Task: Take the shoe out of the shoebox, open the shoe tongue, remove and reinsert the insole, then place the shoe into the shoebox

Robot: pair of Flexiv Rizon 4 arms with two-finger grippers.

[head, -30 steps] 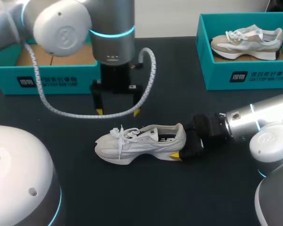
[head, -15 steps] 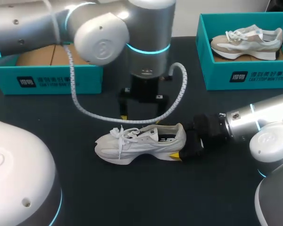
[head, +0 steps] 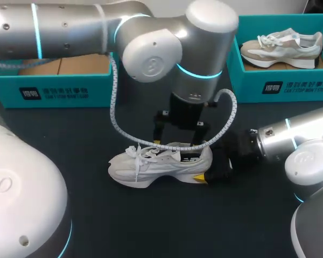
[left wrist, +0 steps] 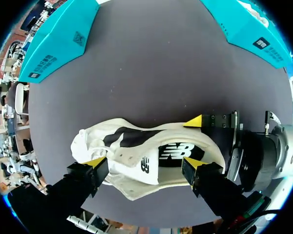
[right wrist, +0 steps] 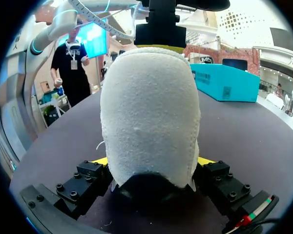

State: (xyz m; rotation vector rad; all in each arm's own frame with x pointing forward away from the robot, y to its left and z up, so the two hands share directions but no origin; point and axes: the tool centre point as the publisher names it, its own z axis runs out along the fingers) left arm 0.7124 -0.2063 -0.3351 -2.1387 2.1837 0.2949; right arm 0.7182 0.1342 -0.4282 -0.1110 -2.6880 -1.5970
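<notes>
The left arm has moved a little to the right over the last second and come down, so the left gripper (head: 178, 141) now hangs right over the white shoe (head: 151, 164) instead of beside it. The shoe and the right arm haven't budged.

The left gripper's fingers are spread wide, one yellow tip over the lace end of the opening and the other toward the heel. From its wrist view the shoe (left wrist: 151, 146) lies directly beneath the left gripper (left wrist: 144, 163), and I can't tell whether the tips touch it. The right gripper (head: 211, 161) has the heel pinched from both sides, holding the shoe upright on the dark table (head: 151, 226), toe pointing left.

The left arm's coiled cable (head: 226, 118) droops down in front of the left gripper. At the far left sits the left shoebox (head: 59, 88) – at the far right the right shoebox (head: 280, 88), holding a beige shoe (head: 282, 45).
</notes>
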